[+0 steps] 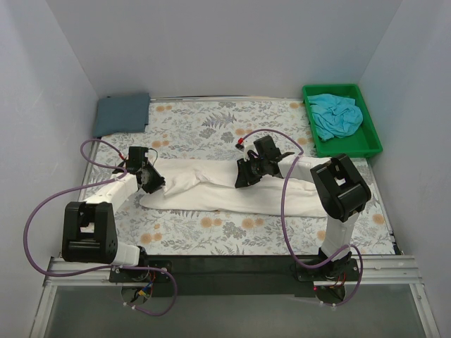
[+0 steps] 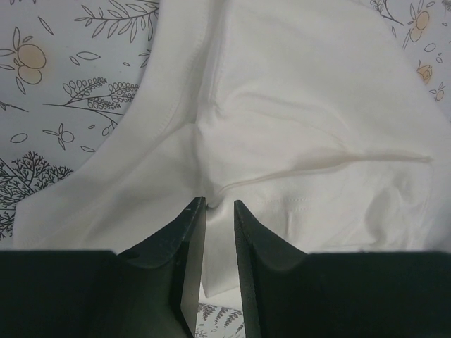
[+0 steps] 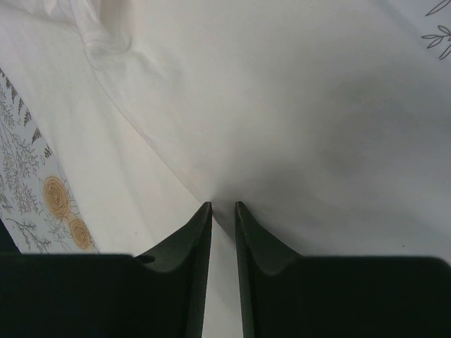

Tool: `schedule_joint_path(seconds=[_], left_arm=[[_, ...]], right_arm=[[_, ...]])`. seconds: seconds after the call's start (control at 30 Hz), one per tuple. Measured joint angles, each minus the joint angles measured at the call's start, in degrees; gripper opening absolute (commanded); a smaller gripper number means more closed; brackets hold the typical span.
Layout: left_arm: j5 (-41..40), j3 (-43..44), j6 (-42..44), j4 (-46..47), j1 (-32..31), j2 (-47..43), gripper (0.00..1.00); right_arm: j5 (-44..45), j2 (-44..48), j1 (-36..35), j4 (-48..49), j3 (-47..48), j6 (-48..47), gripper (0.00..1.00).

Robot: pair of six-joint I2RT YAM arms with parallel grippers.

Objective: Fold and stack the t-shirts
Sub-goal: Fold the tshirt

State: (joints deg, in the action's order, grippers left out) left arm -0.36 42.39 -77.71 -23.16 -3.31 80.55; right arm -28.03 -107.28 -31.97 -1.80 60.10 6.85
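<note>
White walls (image 1: 225, 42) close in a table (image 1: 384, 243) spread with a flower-printed cover (image 1: 211, 127). The two arms are bolted at the table's near edge, and purple cables (image 1: 42, 204) loop from them. The cream-white shirt (image 1: 211, 193) lies across the middle of the table as a long, narrow band, running from near the left edge toward the right edge, with its plain side up. The blue-grey shirt (image 1: 122, 114) sits folded flat in the far left corner, partly off the cover. The turquoise shirt (image 1: 337, 116) lies crumpled in a green tray (image 1: 371, 144) in the far right corner. The left gripper (image 2: 220, 204) is down at the left end of the cream-white shirt. Its fingers are close together with only a thin slit between them, and the tips sit at a spot where creases in the cloth run together beside a stitched hem. Whether cloth is pinched there cannot be told. The right gripper (image 3: 223, 205) is over the middle of the same shirt, toward its far long edge. Its fingers are likewise drawn near each other with a narrow slit, and the tips meet a fold line in the cloth. Whether they hold the cloth cannot be told either. The flowered cover shows along the shirt's near edge in both wrist views.
</note>
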Motion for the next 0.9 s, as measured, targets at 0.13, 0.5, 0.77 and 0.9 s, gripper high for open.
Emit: schedule_joint_path(seconds=[0.13,0.5,0.77,0.9], left_arm=[[0.0,0.1,0.0,0.0,-0.4,0.4,0.22],[-0.3,0.8,1.4,-0.1,-0.9,1.8,0.0],[-5.0,4.8,5.2,-0.5,-0.9,1.7,0.0],[-6.1,6.4,7.0,0.3,-0.9,1.8,0.0]], right_arm=[[0.0,0.0,0.0,0.0,0.0,0.0,0.24],[0.0,0.0,0.0,0.0,0.0,0.0,0.24],[0.0,0.0,0.0,0.0,0.0,0.0,0.24],[0.0,0.0,0.0,0.0,0.0,0.0,0.24]])
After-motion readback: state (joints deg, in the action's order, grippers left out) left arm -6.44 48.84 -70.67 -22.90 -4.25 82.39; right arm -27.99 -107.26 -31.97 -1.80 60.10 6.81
